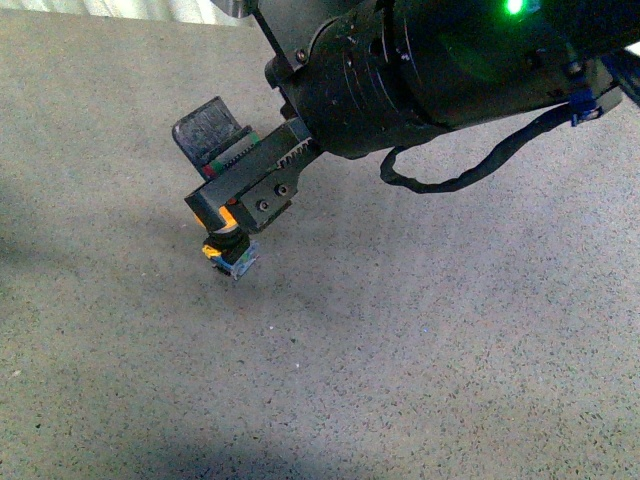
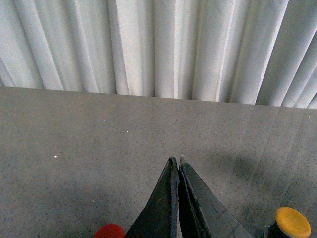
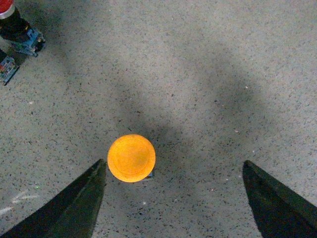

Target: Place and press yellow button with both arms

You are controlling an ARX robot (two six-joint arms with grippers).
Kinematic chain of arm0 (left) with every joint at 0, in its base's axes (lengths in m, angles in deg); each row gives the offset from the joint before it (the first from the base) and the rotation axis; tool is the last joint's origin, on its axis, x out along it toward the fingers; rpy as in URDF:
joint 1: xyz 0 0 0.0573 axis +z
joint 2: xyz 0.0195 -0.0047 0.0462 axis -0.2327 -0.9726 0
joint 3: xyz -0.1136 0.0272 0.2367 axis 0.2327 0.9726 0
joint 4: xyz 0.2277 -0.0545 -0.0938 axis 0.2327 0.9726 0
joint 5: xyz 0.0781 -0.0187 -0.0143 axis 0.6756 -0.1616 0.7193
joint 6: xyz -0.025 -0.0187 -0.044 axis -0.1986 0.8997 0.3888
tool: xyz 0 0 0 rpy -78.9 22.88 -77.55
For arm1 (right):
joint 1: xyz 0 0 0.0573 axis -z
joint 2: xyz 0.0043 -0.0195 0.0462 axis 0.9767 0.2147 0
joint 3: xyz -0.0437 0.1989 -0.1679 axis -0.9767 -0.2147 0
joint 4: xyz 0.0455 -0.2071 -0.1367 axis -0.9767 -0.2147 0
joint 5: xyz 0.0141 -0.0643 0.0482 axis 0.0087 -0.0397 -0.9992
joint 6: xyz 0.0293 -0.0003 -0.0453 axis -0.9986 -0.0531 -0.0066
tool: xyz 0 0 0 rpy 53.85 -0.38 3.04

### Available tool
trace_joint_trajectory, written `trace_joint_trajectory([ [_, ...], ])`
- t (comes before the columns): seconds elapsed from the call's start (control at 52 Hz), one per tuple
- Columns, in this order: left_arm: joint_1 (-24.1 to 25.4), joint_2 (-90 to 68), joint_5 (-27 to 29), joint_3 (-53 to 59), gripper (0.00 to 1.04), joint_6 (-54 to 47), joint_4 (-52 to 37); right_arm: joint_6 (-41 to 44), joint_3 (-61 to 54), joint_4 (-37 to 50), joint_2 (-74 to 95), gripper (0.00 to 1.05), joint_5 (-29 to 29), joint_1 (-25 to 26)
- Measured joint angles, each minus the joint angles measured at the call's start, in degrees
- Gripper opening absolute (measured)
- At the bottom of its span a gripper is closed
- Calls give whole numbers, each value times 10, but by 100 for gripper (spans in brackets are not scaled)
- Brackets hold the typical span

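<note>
The yellow button (image 1: 233, 253) stands upright on the grey speckled table (image 1: 420, 350), its cap partly hidden under my right gripper (image 1: 216, 170). In the right wrist view its orange-yellow cap (image 3: 131, 157) is seen from above, close beside one finger (image 3: 84, 198) and not gripped. My right gripper (image 3: 173, 166) is open, with its jaws wide apart above the table. My left gripper (image 2: 177, 166) is shut and empty, its tips together over bare table. The yellow button (image 2: 292, 223) lies off to one side of it. The left arm is almost out of the front view.
A red button (image 3: 6, 7) with a black body and blue base stands further off; its red cap also shows in the left wrist view (image 2: 110, 231). A white pleated curtain (image 2: 158, 44) hangs behind the table's far edge. A black cable (image 1: 450, 180) loops under the right arm.
</note>
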Motion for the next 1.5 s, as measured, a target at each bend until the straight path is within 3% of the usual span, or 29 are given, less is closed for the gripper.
trace_joint_trajectory([
  [0.442, 0, 115, 0, 0, 1, 0, 109, -25, 61, -42, 57, 2, -45, -12],
  [0.904, 0, 209, 0, 0, 1, 0, 202, -70, 96, -91, 107, 1, -44, -18],
  [1.019, 0, 291, 0, 0, 1, 0, 300, -70, 96, -98, 113, 1, -35, -17],
  [1.288, 0, 302, 0, 0, 1, 0, 305, -129, 62, -41, 83, 1, -62, 5],
  [1.5, 0, 302, 0, 0, 1, 0, 305, -185, 15, 17, -19, 1, -72, 55],
])
